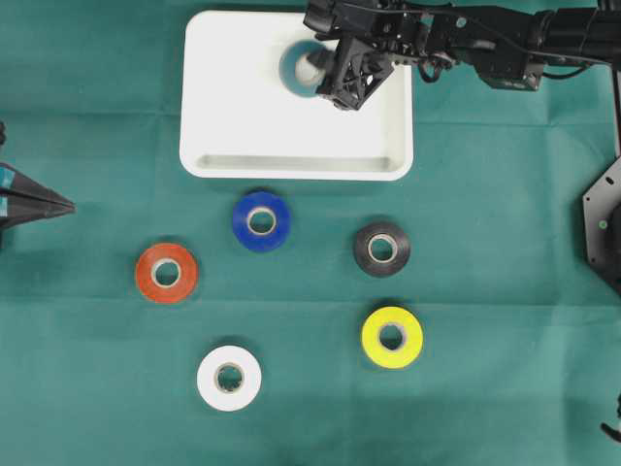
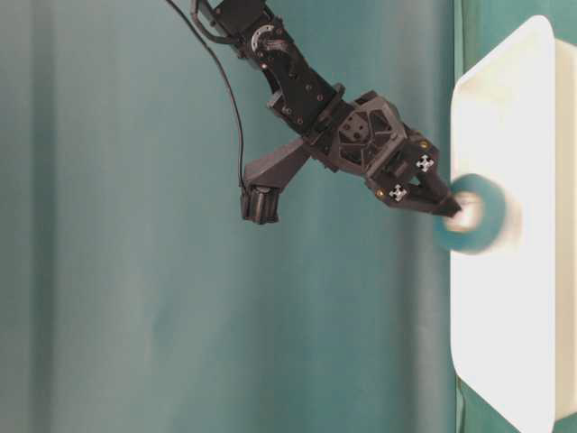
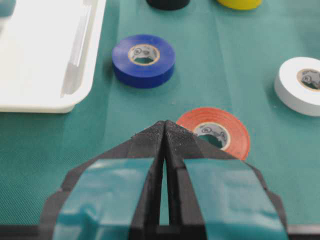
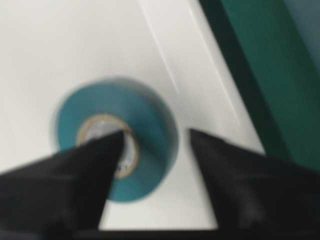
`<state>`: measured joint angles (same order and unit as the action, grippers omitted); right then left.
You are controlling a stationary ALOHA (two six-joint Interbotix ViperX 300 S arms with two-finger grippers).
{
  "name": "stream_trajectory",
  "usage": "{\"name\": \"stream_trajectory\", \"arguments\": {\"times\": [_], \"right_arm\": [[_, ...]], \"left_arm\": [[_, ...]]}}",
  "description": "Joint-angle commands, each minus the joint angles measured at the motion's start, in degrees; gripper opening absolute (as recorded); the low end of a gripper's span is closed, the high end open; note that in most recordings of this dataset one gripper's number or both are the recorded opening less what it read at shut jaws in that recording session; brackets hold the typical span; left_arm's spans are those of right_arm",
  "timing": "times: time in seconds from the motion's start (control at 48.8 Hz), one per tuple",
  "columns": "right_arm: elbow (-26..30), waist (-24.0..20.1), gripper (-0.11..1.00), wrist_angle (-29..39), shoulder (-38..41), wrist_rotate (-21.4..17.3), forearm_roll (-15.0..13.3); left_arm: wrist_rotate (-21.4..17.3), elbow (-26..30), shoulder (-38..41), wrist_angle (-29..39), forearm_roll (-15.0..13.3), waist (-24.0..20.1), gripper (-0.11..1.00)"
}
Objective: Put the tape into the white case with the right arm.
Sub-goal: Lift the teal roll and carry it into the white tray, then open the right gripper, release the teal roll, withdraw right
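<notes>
The right gripper is hanging over the far right part of the white case, its two black fingers standing apart: one fingertip is sitting at the core hole of the teal tape, the other is clear of the roll's outer edge, so nothing is being squeezed between them. The teal tape is showing blurred in the right wrist view and in the table-level view, lying inside or just above the case floor near the far wall; whether it is resting on the floor cannot be told. The right arm is stretching in from the right edge of the overhead view across the case's far right corner. On the green bench, near the case's front rim, a blue tape and a black tape are lying flat; further out are an orange tape, a yellow tape and a white tape, all apart from one another. The left gripper is sitting at the left edge, well apart from the case, its teal-marked fingers pressed together on nothing.
</notes>
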<state>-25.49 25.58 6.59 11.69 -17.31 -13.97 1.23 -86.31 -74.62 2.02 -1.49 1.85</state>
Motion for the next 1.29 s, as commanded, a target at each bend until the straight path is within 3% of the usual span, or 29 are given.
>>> {"name": "stream_trajectory", "arguments": {"times": [0.0, 0.102, 0.143, 0.246, 0.553, 1.269], "right_arm": [[0.2, 0.0, 0.33, -1.0, -1.1, 0.1, -0.4], [-0.6, 0.0, 0.64, -1.5, -1.2, 0.1, -0.9], [-1.1, 0.0, 0.7, -1.8, -1.5, 0.1, -1.0], [-3.0, 0.0, 0.62, -2.1, -3.2, 0.1, -1.1], [-12.2, -0.1, 0.62, -2.5, -12.2, -0.2, -1.1], [-36.8, -1.4, 0.62, -13.8, -33.3, -0.3, -1.1]], "left_arm": [[0.0, 0.5, 0.4, -0.5, 0.0, -0.2, 0.0], [0.0, 0.5, 0.4, -0.5, 0.0, -0.2, 0.0], [0.0, 0.5, 0.4, -0.5, 0.0, -0.2, 0.0], [0.0, 0.5, 0.4, -0.5, 0.0, -0.2, 0.0], [0.0, 0.5, 0.4, -0.5, 0.0, -0.2, 0.0], [0.0, -0.4, -2.5, -0.4, 0.0, -0.2, 0.0]]}}
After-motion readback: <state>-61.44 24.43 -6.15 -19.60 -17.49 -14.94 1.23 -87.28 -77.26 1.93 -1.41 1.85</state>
